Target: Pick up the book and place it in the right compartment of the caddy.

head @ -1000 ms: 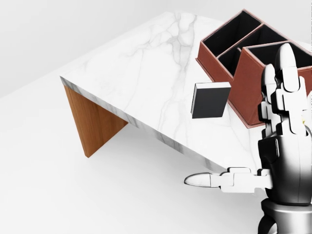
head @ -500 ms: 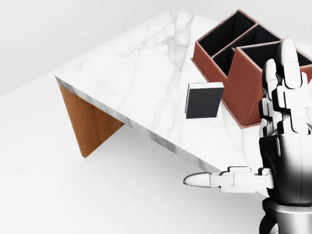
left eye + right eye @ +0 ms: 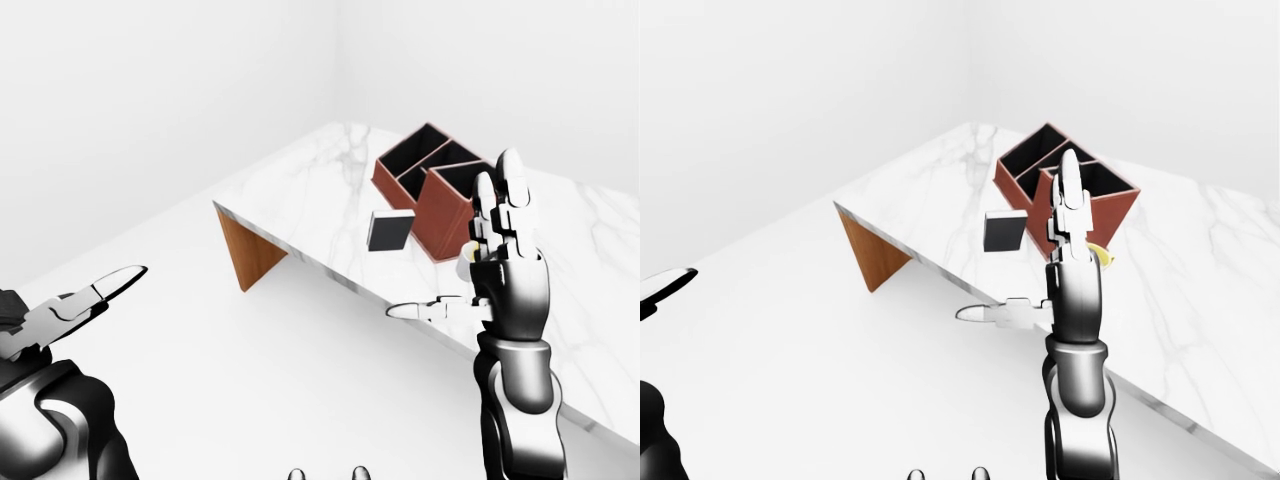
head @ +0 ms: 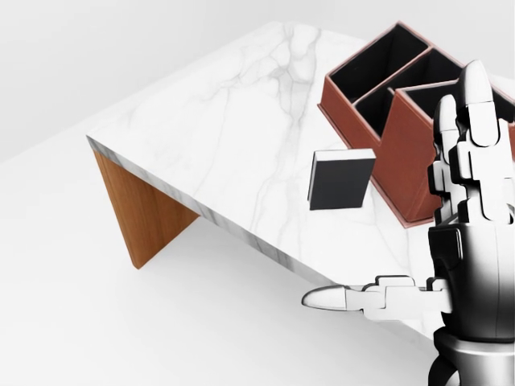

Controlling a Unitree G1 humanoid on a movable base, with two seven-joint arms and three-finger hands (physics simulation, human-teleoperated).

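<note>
While both hands (image 3: pixel 505 265) stay spread and empty, book (image 4: pixel 341 179) stands upright beside caddy (image 4: pixel 398 88).

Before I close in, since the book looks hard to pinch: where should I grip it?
The book stands upright beside the caddy, its dark cover facing the camera. Likely best to pinch its top edge from above with the open right robot hand, fingers across the thin sides, approaching from the side away from the caddy.

no readable text, labels, brands or numbers anywhere, plain black cover on the small black book (image 4: pixel 341 180) left of the raised right hand (image 4: pixel 471 241), unmarked reddish-brown leather caddy (image 4: pixel 378 88)
</note>
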